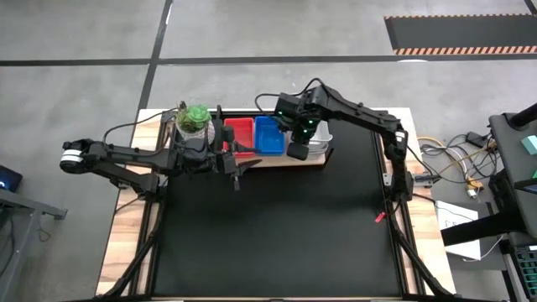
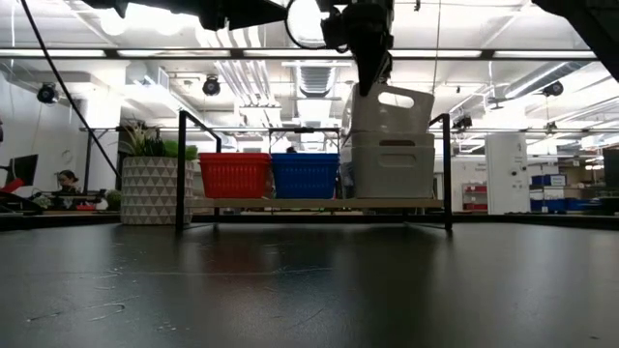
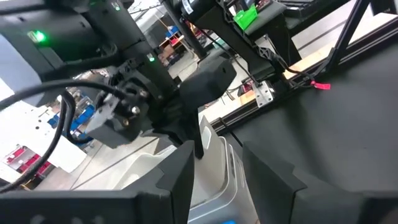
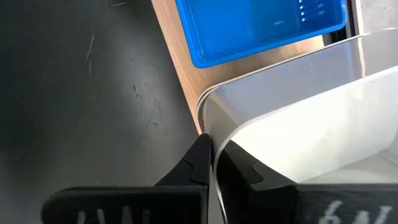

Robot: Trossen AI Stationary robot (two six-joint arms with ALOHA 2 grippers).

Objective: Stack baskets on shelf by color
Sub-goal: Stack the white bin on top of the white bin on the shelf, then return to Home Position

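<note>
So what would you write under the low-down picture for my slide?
Right end effector lowers a tilted whitish-grey plastic basket onto the grey stack beside red and blue baskets.

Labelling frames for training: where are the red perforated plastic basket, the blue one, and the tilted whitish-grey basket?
Red perforated plastic basket (image 2: pixel 234 175), low view, front wall.
Blue perforated plastic basket (image 2: pixel 305 175), low view, front wall.
Tilted whitish-grey basket (image 2: pixel 395 111), low view, side wall.

Right gripper (image 4: pixel 211 163) jaws pinched together, left gripper (image 3: pixel 217 180) jaws apart.

Red baskets (image 2: pixel 234 175) and blue baskets (image 2: pixel 305 175) are sitting side by side on the wooden shelf (image 2: pixel 319 204); a whitish-grey basket (image 2: pixel 392 109) is tilting atop the whitish-grey stack (image 2: pixel 392 164).
</note>
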